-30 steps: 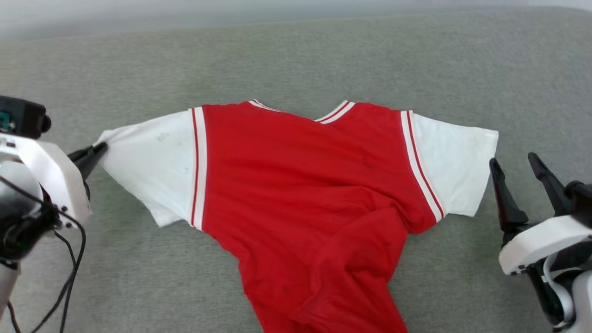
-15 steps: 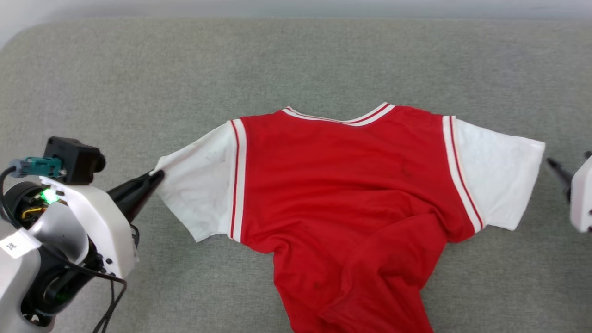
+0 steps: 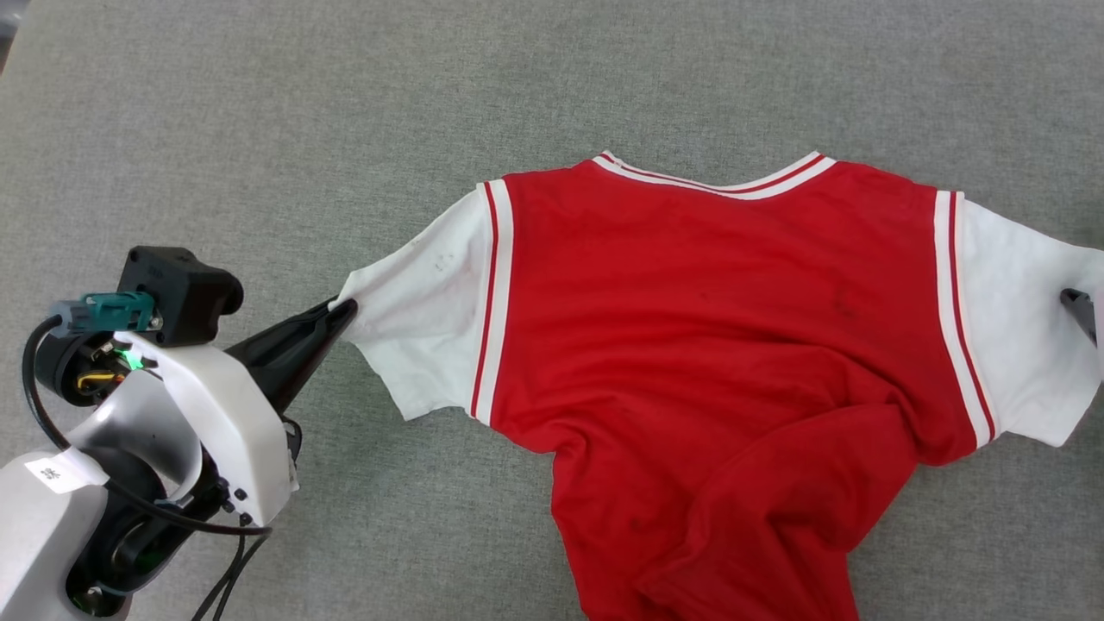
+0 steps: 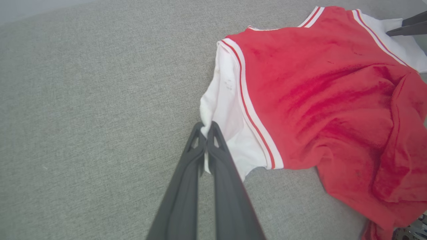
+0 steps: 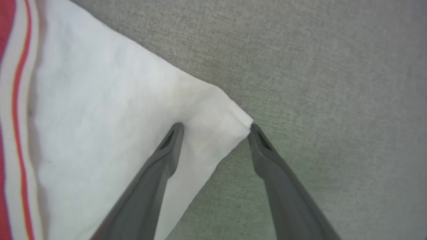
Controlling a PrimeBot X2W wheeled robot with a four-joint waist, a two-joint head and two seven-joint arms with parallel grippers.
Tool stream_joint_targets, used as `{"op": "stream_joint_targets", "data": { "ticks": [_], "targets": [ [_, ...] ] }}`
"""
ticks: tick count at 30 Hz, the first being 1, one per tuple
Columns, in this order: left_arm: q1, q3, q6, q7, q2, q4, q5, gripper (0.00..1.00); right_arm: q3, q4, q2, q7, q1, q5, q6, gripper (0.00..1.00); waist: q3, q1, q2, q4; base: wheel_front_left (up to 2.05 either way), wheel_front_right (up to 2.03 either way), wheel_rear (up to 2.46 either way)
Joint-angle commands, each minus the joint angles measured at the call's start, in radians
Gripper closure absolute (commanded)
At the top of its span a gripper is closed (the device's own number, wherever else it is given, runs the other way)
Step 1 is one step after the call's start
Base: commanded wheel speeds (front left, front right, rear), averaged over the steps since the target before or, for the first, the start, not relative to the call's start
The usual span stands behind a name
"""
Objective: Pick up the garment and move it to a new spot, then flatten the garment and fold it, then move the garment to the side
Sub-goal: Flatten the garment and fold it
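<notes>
The left gripper [image 4: 206, 129] clamps a sleeve tip of the red, white-sleeved jersey T-shirt [image 3: 690, 328] — the right gripper [image 5: 215, 128], jaws apart, straddles the other — probably to stretch it flat.

Grey woven fabric surface [image 3: 345, 103], evenly lit

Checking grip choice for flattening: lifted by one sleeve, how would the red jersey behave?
Likely floppy: the garment lies creased, its lower part bunched. Probably light and thin: the left gripper is shut nearly flat on a sleeve corner. It should drape.
</notes>
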Motion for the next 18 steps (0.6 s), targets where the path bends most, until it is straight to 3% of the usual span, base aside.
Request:
{"op": "stream_joint_targets", "data": {
  "ticks": [1, 3, 4, 18],
  "targets": [
    [-0.010, -0.003, 0.002, -0.002, -0.004, -0.001, 0.005, 1.00, 0.033, 0.026, 0.016, 0.008, 0.035, 0.013, 0.001, 0.00, 0.001, 0.0000, 0.0000, 0.003, 0.00, 0.00, 0.00],
    [-0.010, -0.004, 0.003, -0.005, -0.004, 0.003, 0.006, 1.00, 0.053, 0.043, 0.016, 0.005, 0.051, 0.020, 0.001, 0.61, 0.001, 0.0000, 0.0000, 0.004, 0.00, 0.00, 0.00],
    [-0.010, -0.004, 0.004, -0.007, -0.004, 0.005, 0.007, 1.00, 0.058, 0.051, 0.014, 0.000, 0.055, 0.023, 0.001, 1.00, 0.001, 0.0000, 0.0000, 0.004, 0.00, 0.00, 0.00],
    [0.038, 0.050, 0.035, -0.106, -0.007, 0.070, 0.016, 1.00, 0.012, 0.082, -0.008, -0.307, -0.045, 0.003, -0.001, 1.00, -0.149, 0.0000, 0.0000, -0.044, 0.00, 0.00, 0.00]
  ]
}}
